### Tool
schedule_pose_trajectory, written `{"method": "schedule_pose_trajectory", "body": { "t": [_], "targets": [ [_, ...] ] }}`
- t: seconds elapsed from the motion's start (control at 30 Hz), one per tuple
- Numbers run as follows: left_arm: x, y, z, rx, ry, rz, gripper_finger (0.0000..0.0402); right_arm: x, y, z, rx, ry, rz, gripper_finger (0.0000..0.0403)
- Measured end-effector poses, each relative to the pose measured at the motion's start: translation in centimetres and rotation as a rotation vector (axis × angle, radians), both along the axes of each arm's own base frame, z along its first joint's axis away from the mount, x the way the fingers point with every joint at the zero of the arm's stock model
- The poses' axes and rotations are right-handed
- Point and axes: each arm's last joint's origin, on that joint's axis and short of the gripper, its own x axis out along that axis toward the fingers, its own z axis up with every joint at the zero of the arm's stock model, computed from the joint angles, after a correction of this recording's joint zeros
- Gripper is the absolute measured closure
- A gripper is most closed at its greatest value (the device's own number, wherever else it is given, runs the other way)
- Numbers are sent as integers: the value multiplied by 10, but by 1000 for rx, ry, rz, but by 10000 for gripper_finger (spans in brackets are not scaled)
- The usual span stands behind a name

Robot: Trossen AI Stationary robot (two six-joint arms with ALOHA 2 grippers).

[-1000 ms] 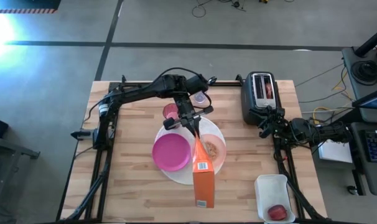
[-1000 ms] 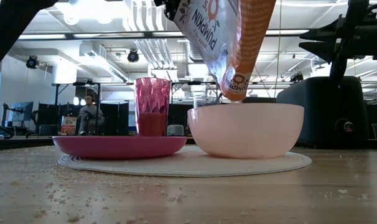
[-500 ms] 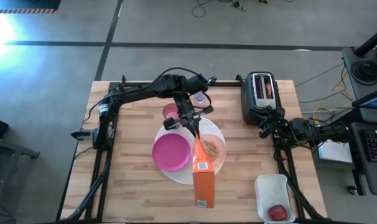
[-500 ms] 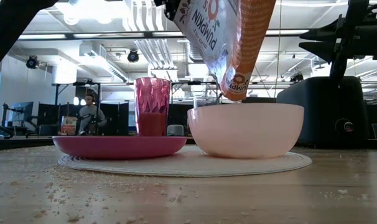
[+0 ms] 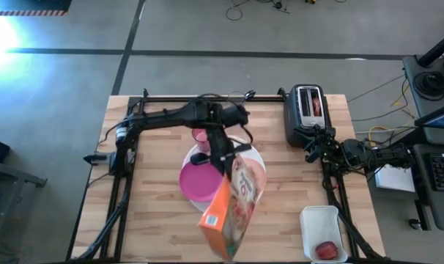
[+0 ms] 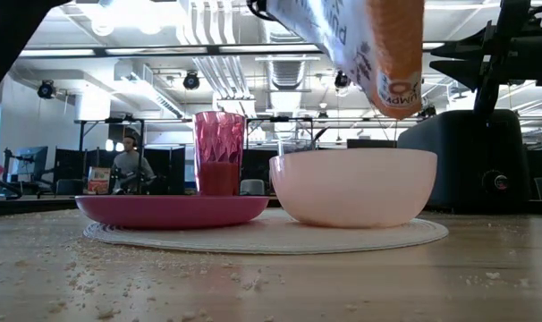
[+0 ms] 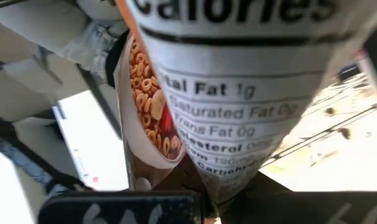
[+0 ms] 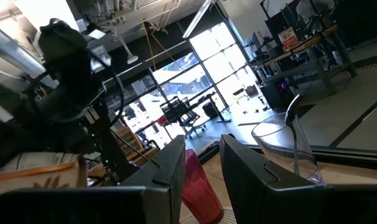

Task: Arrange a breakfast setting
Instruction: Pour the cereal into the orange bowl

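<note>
While left gripper (image 5: 223, 160) is clamping orange-and-white cereal bag (image 5: 231, 213) tight, bag is hanging tilted above peach bowl (image 6: 353, 185) and large round white placemat (image 6: 262, 235). Peach bowl and magenta plate (image 6: 171, 210) are sitting side by side on placemat; pink translucent tumbler (image 6: 219, 152) is standing behind. Right gripper (image 5: 314, 149) is waiting beside black-and-silver toaster (image 5: 305, 113), fingers (image 8: 170, 168) standing slightly apart, holding nothing. Small red fruit (image 5: 326, 250) is lying in white rectangular tub (image 5: 315, 218).
</note>
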Motion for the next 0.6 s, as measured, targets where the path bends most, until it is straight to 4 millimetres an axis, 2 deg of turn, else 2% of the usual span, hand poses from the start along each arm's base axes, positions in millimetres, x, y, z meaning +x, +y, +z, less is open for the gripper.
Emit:
{"method": "schedule_pose_trajectory", "body": {
  "t": [0.1, 0.23, 0.47, 0.6],
  "targets": [
    [-6, -11, -1, 34, -18, -50, 402, 0, 0, 0, 0, 0, 0, 312],
    [-24, -20, 0, 161, -38, -117, 402, 0, 0, 0, 0, 0, 0, 312],
    [-49, -19, 9, 557, -166, -209, 402, 0, 0, 0, 0, 0, 0, 312],
    [-62, -27, 22, 733, -269, -275, 402, 0, 0, 0, 0, 0, 0, 312]
  ]
}}
